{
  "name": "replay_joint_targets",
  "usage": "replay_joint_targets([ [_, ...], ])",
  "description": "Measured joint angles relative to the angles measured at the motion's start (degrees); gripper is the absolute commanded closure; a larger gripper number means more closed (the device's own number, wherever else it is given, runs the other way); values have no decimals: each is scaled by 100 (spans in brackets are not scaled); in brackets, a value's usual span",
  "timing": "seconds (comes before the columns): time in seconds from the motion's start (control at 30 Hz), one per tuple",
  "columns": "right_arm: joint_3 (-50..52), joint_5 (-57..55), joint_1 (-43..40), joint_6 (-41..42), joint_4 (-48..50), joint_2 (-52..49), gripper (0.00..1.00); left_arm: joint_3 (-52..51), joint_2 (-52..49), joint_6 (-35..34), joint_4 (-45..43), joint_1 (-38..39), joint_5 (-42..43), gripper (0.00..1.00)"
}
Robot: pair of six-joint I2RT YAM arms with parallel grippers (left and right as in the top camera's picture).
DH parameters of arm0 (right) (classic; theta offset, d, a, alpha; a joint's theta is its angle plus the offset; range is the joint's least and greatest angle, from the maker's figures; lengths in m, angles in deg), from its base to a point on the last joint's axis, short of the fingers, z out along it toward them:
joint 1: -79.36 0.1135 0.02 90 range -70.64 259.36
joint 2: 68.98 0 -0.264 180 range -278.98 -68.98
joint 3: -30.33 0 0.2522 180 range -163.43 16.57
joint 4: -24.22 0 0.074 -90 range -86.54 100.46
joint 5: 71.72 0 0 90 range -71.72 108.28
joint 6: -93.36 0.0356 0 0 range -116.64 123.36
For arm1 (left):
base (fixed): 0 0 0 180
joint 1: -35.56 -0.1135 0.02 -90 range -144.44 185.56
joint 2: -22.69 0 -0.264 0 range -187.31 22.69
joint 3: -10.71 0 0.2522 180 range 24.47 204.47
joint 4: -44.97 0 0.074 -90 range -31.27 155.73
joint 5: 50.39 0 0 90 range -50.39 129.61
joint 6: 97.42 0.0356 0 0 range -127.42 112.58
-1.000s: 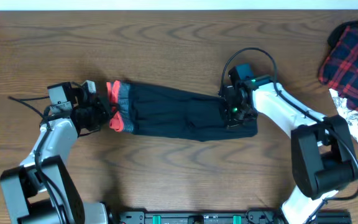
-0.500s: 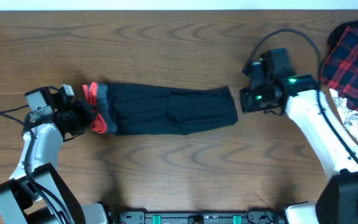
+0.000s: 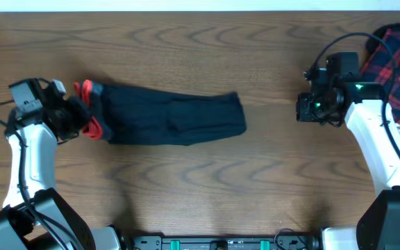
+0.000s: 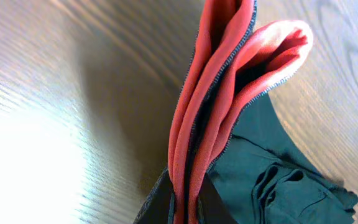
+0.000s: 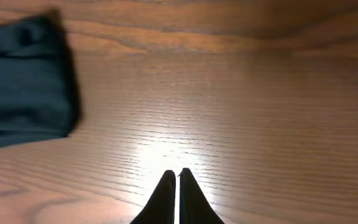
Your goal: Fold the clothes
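Left pincer (image 3: 82, 119) clamps the trousers' (image 3: 172, 119) red waistband (image 4: 219, 106), right pincer (image 5: 177, 173) shut empty; I'd draw it low toward worktop's (image 3: 186, 55) left edge.

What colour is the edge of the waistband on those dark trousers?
The waistband edge of the trousers is bright red-orange, clearest in the left wrist view.

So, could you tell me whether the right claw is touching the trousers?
Apart. The overhead view shows bare table between the shut right claw and the trousers.
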Motion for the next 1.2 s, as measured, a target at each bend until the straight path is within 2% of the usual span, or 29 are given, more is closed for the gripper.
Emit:
replay_joint_targets([
  [0.73,0,-7,-37,-2,-221,0,96,997,0,179,605,0,-1705,94],
  [1.0,0,-7,-37,-2,-234,0,96,1082,0,267,708,70,-1915,94],
  [1.2,0,-7,-37,-2,-251,0,96,1082,0,289,706,581,-1982,94],
])
